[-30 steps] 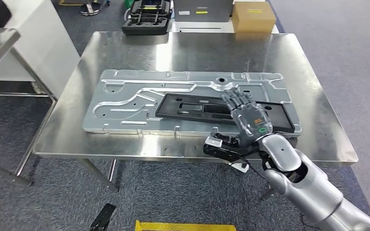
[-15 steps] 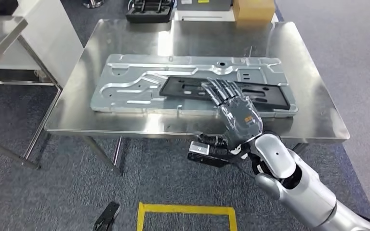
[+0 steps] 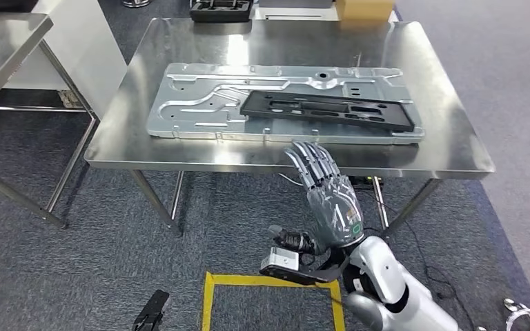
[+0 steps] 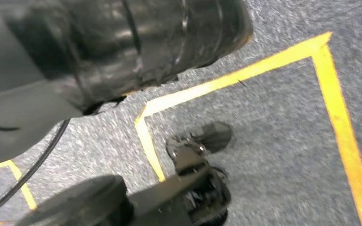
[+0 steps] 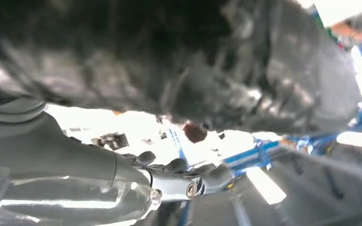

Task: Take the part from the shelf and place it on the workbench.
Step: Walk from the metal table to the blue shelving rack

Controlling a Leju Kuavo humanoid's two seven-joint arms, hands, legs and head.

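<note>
Right hand: the right hand (image 3: 328,196) sat in the lower centre of the head view, mostly below the near edge of the table, holding nothing, fingers apart and stretched up past the table edge.
Right arm: the silver arm (image 3: 393,293) came in from the lower right corner, bent at the wrist, palm side turned away from the camera.
Left hand: in the left wrist view only dark blurred shapes lay over grey carpet and yellow floor tape (image 4: 245,73); whether that hand was spread or curled I could not tell.
Floor: a yellow tape box (image 3: 269,283) sat at the bottom centre, just under the right wrist.
Table: the steel table (image 3: 110,148) filled the middle of the frame, its near edge just below the fingertips.
Part: the black plastic frame (image 3: 328,110) lay flat, upper centre-right, resting on the big grey metal plate (image 3: 179,110) on the table, well apart from the hand.
How it handles: by my reading, long, thin, slotted and light; fairly stiff but likely to flex at the ends, and smooth enough to slide on the metal.
Where to grip: a judgement only, but near the middle of a long edge, or through a slot, so it would not tip.
Task status: the part looked already set down, with the hand clear of it.
Far end: a black tray (image 3: 221,9) and a brown box (image 3: 363,8) sat at the top edge, beyond the table.
</note>
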